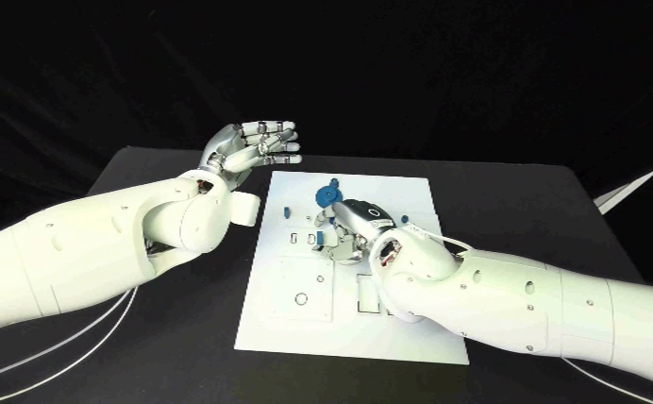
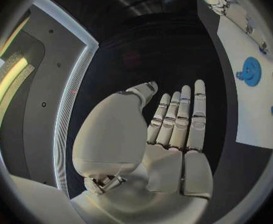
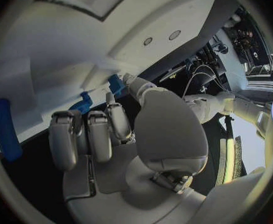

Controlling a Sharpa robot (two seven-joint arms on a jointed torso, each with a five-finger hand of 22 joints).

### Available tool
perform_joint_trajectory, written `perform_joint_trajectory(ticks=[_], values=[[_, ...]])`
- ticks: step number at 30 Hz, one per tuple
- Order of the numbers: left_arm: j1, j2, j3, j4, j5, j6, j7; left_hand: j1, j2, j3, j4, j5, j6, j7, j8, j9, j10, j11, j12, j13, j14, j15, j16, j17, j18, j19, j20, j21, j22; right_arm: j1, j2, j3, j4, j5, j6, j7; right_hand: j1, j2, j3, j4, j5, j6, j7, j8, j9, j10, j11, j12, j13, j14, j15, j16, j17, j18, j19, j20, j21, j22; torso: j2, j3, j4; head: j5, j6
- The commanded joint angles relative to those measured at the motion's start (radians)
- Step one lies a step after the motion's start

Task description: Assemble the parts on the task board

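Note:
The white task board lies in the middle of the black table. A blue gear stands near its far edge, and a small blue part sits at its left edge. My right hand hovers over the board just on the near side of the gear, fingers curled down. In the right wrist view its thumb tip lies beside a small blue part, with another blue part past the fingers; whether it grips one is unclear. My left hand is raised beyond the board's far left corner, fingers spread, holding nothing. The left wrist view shows the gear.
A long blue part lies on the board to one side of my right hand. The near half of the board has slots and holes. White cables trail off the table at both sides.

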Motion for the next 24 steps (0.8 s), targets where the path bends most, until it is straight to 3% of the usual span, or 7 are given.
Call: perform_joint_trajectory(ticks=[1,7,13,16,19,21,24], values=[[0.000,0.002,0.001,0.001,-0.001,0.001,-0.007,-0.017,-0.011,0.006,-0.008,0.015,0.008,0.031,0.012,0.009,0.015,-0.006,-0.006,0.013,-0.017,0.003,0.004,0.019,0.021,0.000,-0.001,0.009,0.019,-0.001,-0.008,0.000,0.008,-0.004,-0.001,0.010,0.092,0.007,-0.183,0.082,0.025,-0.033,0.014,-0.023,-0.021,-0.043,0.012,-0.017,0.026,0.100,0.008,0.004,0.250,-0.019,0.077,0.021,-0.014,0.232,-0.002,0.0001,0.0004,0.002,0.003],[0.000,0.002,0.001,-0.008,-0.042,0.003,-0.062,-0.039,-0.020,-0.007,0.001,0.013,-0.006,0.034,0.004,0.005,0.027,-0.008,0.009,0.017,-0.008,-0.002,0.041,0.041,0.025,0.004,-0.001,0.021,0.024,0.008,-0.052,0.000,0.052,-0.002,-0.020,0.023,0.126,-0.024,-0.260,0.154,0.026,-0.038,0.017,-0.036,-0.036,-0.046,0.016,-0.019,0.020,0.099,0.013,0.002,0.245,-0.018,0.074,0.022,-0.020,0.229,-0.003,0.0012,-0.0029,0.007,0.007],[0.001,0.005,0.001,-0.025,-0.154,0.015,-0.171,-0.080,-0.039,-0.055,0.042,0.013,-0.010,0.020,0.040,0.021,0.115,-0.043,0.130,0.061,0.141,-0.061,0.354,0.228,0.026,0.149,-0.060,0.188,0.110,0.041,-0.139,0.004,0.118,0.080,-0.086,0.113,0.140,-0.003,-0.251,0.152,0.025,-0.021,0.014,-0.029,-0.037,-0.041,0.014,-0.011,0.024,0.097,0.012,-0.002,0.237,-0.012,0.064,0.022,-0.044,0.215,-0.010,0.0047,-0.0067,0.011,0.011],[0.002,0.010,0.001,-0.044,-0.235,0.041,-0.256,-0.096,-0.041,-0.076,0.083,0.013,-0.016,0.008,0.123,0.057,0.135,-0.063,0.256,0.133,0.180,-0.084,0.556,0.361,0.025,0.188,-0.084,0.312,0.185,0.066,-0.194,0.006,0.146,0.178,-0.111,0.185,0.159,0.025,-0.223,0.148,0.019,0.011,0.004,-0.007,-0.033,-0.044,0.005,-0.012,0.022,0.095,0.006,-0.005,0.231,-0.009,0.059,0.017,-0.056,0.208,-0.019,0.0072,-0.0101,0.016,0.007],[0.004,0.018,0.001,-0.064,-0.340,0.077,-0.350,-0.084,-0.023,-0.089,0.103,0.024,0.016,-0.037,0.305,0.156,0.144,-0.105,0.523,0.306,0.312,-0.126,0.912,0.673,0.030,0.203,-0.118,0.504,0.311,0.096,-0.258,0.011,0.174,0.290,-0.120,0.201,0.158,0.037,-0.210,0.148,0.017,0.024,-0.001,0.008,-0.031,-0.069,0.000,-0.039,-0.003,0.085,0.000,-0.021,0.196,0.003,0.038,0.011,-0.106,0.179,-0.026,0.0098,-0.0153,0.018,0.006],[0.005,0.026,0.002,-0.074,-0.414,0.108,-0.407,-0.082,-0.035,-0.016,0.109,0.032,-0.012,-0.085,0.473,0.271,0.102,-0.149,0.773,0.482,0.452,-0.164,1.144,0.944,-0.006,0.281,-0.158,0.779,0.622,0.112,-0.292,0.013,0.184,0.343,-0.121,0.201,0.124,0.048,-0.212,0.150,0.015,0.016,-0.001,0.011,-0.033,-0.074,0.000,-0.046,-0.009,0.084,-0.001,-0.024,0.192,0.004,0.036,0.010,-0.112,0.176,-0.031,0.0103,-0.0162,0.017,0.002],[0.007,0.041,0.002,-0.087,-0.526,0.173,-0.507,-0.106,-0.066,0.063,0.126,0.026,-0.054,-0.101,0.592,0.361,0.126,-0.167,0.970,0.671,0.511,-0.177,1.237,1.078,-0.031,0.302,-0.163,0.927,0.803,0.136,-0.339,0.015,0.190,0.429,-0.120,0.199,0.116,0.049,-0.214,0.150,0.015,0.016,-0.001,0.013,-0.034,-0.074,0.000,-0.045,-0.009,0.084,-0.001,-0.024,0.191,0.003,0.037,0.009,-0.112,0.176,-0.038,0.0122,-0.0200,0.019,-0.002]])
